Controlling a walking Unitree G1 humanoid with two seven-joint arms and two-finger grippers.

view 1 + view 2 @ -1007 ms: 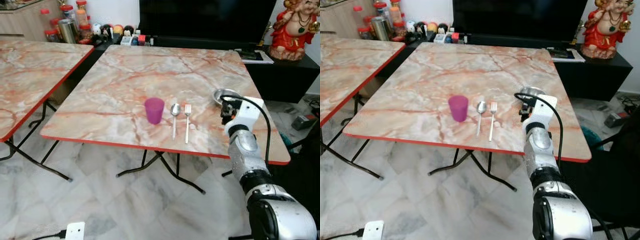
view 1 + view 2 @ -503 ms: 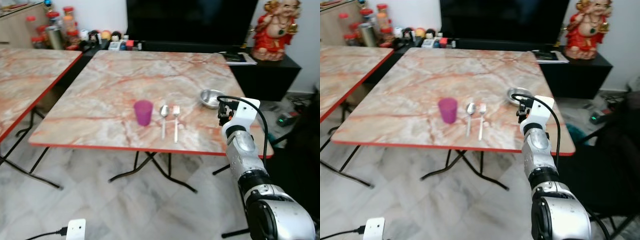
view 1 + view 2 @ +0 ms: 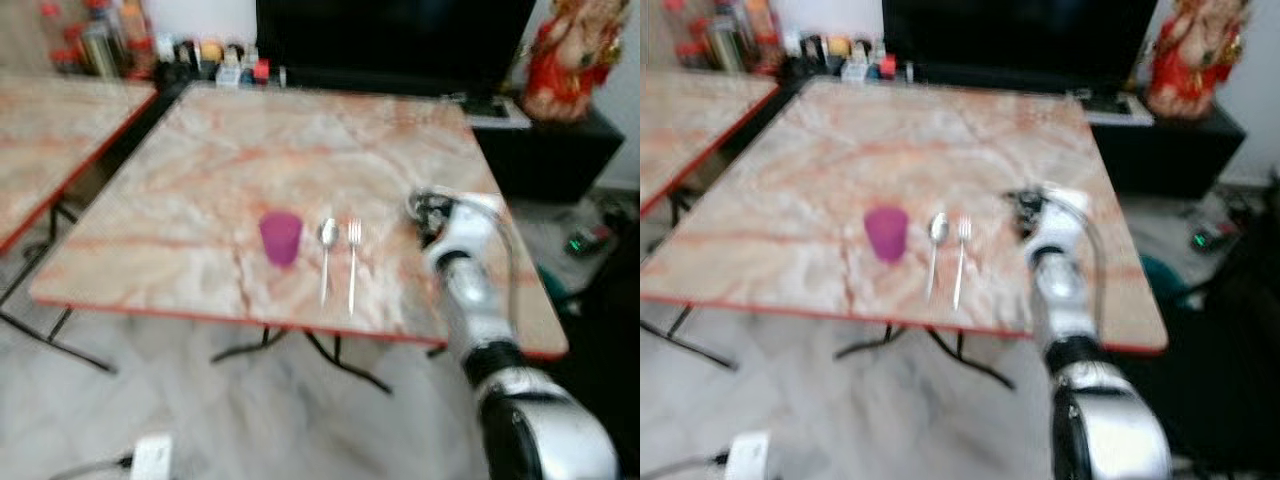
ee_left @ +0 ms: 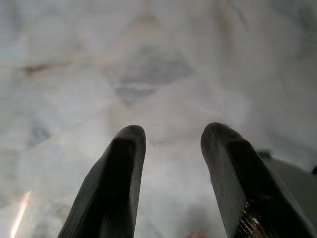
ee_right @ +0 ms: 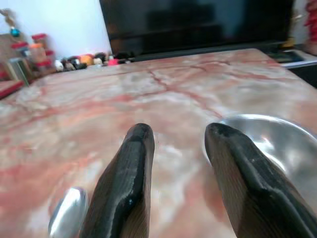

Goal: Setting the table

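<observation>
Tableware count is small: one purple cup [image 3: 281,237], one spoon [image 3: 326,252], one fork [image 3: 353,259] and one steel bowl [image 5: 270,144]. The cup, spoon and fork sit in a tidy row near the front edge of the marble-pattern surface [image 3: 300,140], cup on the robot's left, spoon just beside it, fork just beside the spoon, with both handles pointing toward the front edge. The bowl sits further right, apart from the fork, and the head views are pretty blurry so it's mostly hidden behind the arm there.

The right gripper [image 5: 178,136] is held well above the surface right by the bowl, with its fingers [image 5: 131,183] apart and nothing between them; one finger sits just in front of the bowl's rim in the wrist view, but it's hard to tell if it touches. The spoon's bowl end also pokes into that wrist view.

The left gripper [image 4: 171,131] points down at the pale marble floor [image 4: 148,64], fingers apart too, holding nothing.

Room stuff: the surface has a red edge and black folding legs. A second matching table [image 3: 50,140] stands off to the left. Behind is a big dark TV [image 3: 390,40], a row of jars and small bits [image 3: 100,45] along the back, and a red figurine [image 3: 572,60] on a black cabinet at the right.
</observation>
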